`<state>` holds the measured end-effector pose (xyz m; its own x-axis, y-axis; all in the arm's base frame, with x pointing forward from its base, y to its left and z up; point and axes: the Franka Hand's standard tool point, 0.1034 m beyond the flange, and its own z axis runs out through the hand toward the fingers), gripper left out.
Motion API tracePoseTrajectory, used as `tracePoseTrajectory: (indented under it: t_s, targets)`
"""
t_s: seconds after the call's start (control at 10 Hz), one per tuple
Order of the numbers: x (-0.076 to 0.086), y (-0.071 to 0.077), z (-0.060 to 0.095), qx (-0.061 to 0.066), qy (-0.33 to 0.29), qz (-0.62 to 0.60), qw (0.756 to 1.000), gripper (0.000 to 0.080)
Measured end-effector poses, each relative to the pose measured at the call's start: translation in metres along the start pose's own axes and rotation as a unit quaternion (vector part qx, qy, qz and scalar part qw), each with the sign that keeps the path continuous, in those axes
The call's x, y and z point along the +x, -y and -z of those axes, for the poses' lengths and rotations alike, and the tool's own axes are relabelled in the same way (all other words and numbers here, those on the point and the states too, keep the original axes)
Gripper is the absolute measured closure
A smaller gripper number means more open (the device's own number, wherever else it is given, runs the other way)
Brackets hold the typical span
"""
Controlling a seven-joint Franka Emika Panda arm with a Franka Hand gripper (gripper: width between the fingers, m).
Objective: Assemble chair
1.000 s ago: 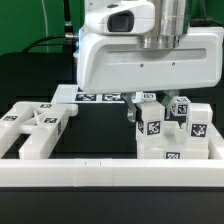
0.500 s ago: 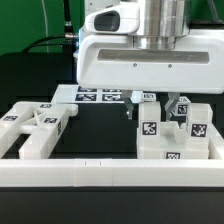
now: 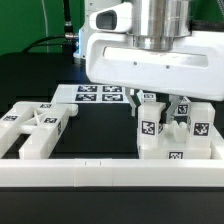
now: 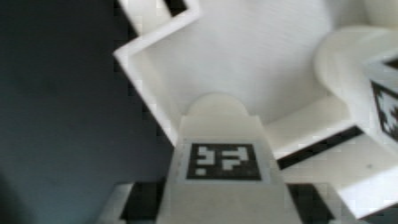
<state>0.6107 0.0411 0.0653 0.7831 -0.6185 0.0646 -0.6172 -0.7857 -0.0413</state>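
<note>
My gripper (image 3: 156,108) hangs over the white chair parts at the exterior view's right. Its fingers (image 3: 135,107) stand on either side of an upright white tagged post (image 3: 150,128), which rises from a white block (image 3: 172,152). In the wrist view the tapered white post (image 4: 226,150) with its black tag fills the gap between the two dark pads (image 4: 150,200), which lie against its sides. The gripper is shut on this post. A second tagged post (image 3: 197,124) stands just beside it.
A flat white chair part (image 3: 38,128) with tags lies at the exterior view's left. The marker board (image 3: 95,93) lies behind on the black table. A white rail (image 3: 110,172) runs along the front edge.
The gripper body has shifted a little toward the exterior view's right and turned a lot. The post between the fingers has turned with it.
</note>
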Motion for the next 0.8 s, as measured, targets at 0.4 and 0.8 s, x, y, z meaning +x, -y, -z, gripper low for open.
tracePoseTrajectory:
  t_s: [0.4, 0.8]
  targets:
    - [-0.0019, 0.0038, -0.0006, 0.007, 0.009, -0.218, 0.976, 0.0509]
    - [-0.0022, 0.0051, -0.0009, 0.009, 0.012, -0.299, 0.954, 0.0509]
